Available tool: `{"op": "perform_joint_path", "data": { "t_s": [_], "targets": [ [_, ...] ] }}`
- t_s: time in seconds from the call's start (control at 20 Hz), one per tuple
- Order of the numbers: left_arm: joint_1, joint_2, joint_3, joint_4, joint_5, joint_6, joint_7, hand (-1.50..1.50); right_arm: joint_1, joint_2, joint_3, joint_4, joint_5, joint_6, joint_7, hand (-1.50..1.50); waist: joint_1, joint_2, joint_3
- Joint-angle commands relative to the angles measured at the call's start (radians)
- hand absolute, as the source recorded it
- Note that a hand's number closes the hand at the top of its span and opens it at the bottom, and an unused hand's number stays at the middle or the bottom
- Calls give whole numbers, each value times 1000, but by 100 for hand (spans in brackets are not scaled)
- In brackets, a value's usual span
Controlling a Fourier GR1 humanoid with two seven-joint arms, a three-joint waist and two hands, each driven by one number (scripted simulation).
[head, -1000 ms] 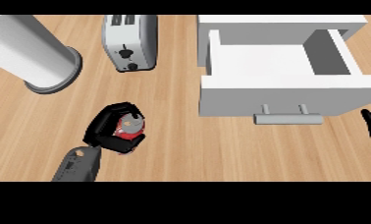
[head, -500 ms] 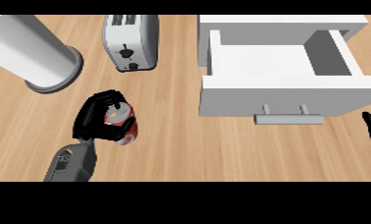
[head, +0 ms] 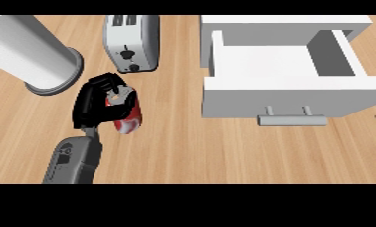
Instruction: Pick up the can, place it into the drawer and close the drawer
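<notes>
One can [head: 126, 112] is in view, held in the one hand [head: 94, 102] that shows. Right of the can stands one open drawer [head: 283, 74] with one handle [head: 291, 119]. Above the can are one toaster [head: 133, 42] and one grey cylinder [head: 35, 56].

Silver toaster [head: 133, 43] up at the back, lying on the wooden counter [head: 220, 151]. Big grey round tube [head: 35, 56] to its left, near, not touching.

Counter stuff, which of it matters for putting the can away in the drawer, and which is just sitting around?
Part of the job:
- can, held in the left hand
- drawer, standing open

Just sitting there:
- toaster
- grey cylinder
</notes>
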Motion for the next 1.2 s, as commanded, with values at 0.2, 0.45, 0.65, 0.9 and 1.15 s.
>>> {"op": "perform_joint_path", "data": {
  "t_s": [0.2, 0.45, 0.65, 0.9, 1.15],
  "targets": [
    [-133, -11, -114, -116, -42, 129, 164, 150, 85, 15, -39, -5, -39, 61, -68, -150, -8, 0, 0],
    [-261, -11, -250, -152, -7, 248, 318, 150, -48, -11, -21, 46, -17, 5, 4, -150, -6, 2, 0],
    [-370, -11, -336, -122, -31, 361, 392, 150, -8, 3, -18, 12, -7, 3, -4, -150, -12, 1, 0],
    [-557, -11, -316, -67, -19, 400, 460, 150, 40, 27, 27, -41, 6, -9, -5, -150, -17, 1, 0],
    [-721, -11, -363, 87, 15, 476, 449, 150, -10, -1, -37, 46, -11, 25, -51, -150, -22, 4, 0]
  ]
}}
